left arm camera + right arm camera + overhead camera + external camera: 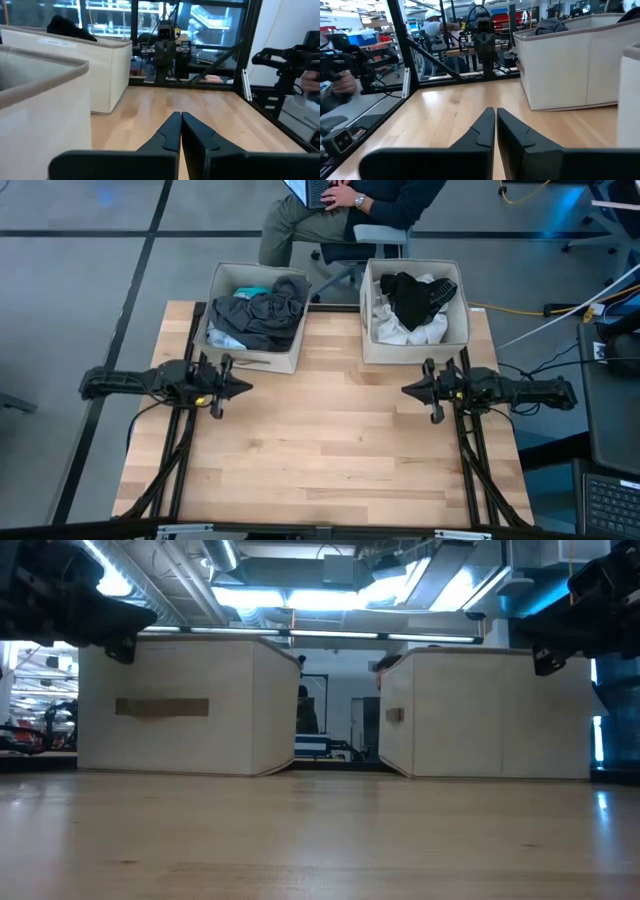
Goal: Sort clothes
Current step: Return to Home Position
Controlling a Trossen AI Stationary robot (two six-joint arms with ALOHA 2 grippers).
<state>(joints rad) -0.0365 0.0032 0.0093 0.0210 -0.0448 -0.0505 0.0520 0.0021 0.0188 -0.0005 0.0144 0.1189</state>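
While both arms reach in well above the table from its left and right edges, the left gripper and right gripper point at each other across the wood. Each has its fingers pressed together and holds nothing. The clothes lie beyond them, toward the far edge. The dark grey garment is heaped over a turquoise one in the left bin. The black garment lies on the white one in the right bin. No garment shows on the wood between the tips. Judged from this, the sorting is done, and the bins' near walls are the closest obstacles.
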